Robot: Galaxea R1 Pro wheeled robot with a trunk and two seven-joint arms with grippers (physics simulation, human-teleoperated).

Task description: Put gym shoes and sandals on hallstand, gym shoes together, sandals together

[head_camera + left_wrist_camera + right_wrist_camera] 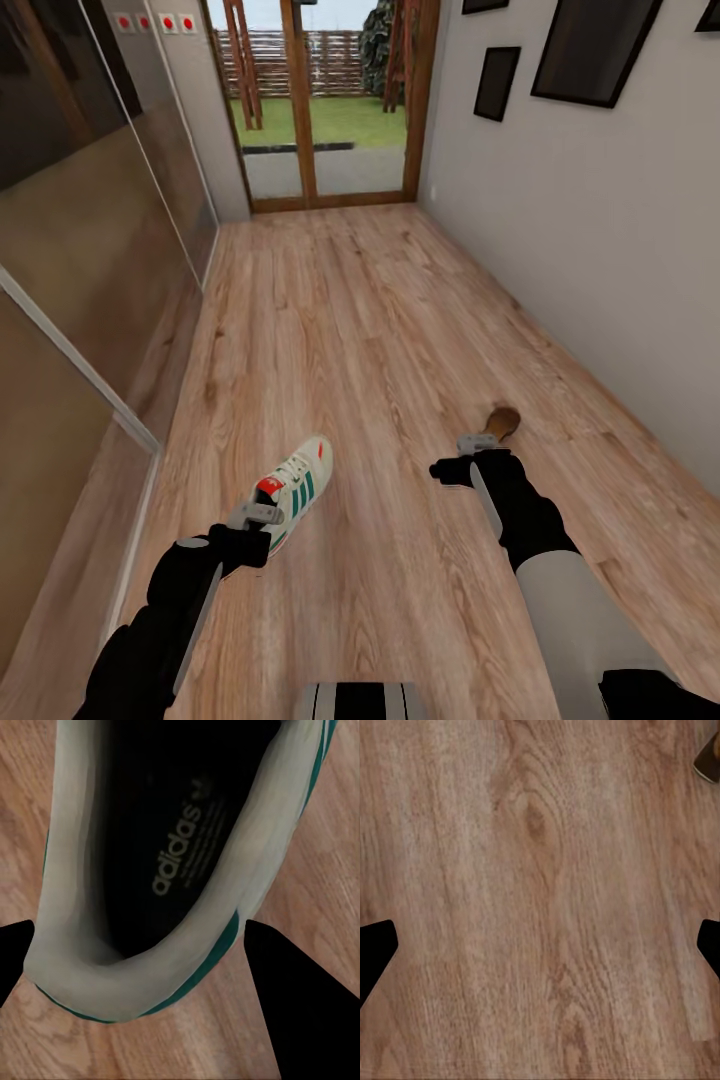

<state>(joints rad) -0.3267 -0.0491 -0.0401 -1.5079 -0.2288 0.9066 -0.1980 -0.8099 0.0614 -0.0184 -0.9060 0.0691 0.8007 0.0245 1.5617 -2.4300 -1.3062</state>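
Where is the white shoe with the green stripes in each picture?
Head view: the cream-white lace-up gym shoe with green stripes lies lower left of centre, at the left claw.
Left wrist view: its heel opening sits close up between the black fingertips.
Right wrist view: not in this picture.
Shared landmark: the light brown wood-plank floor.

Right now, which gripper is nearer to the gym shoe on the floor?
Left. The left gripper is at the gym shoe, its fingers either side of the heel collar. The right gripper hangs over bare corridor floor, off to the shoe's side.
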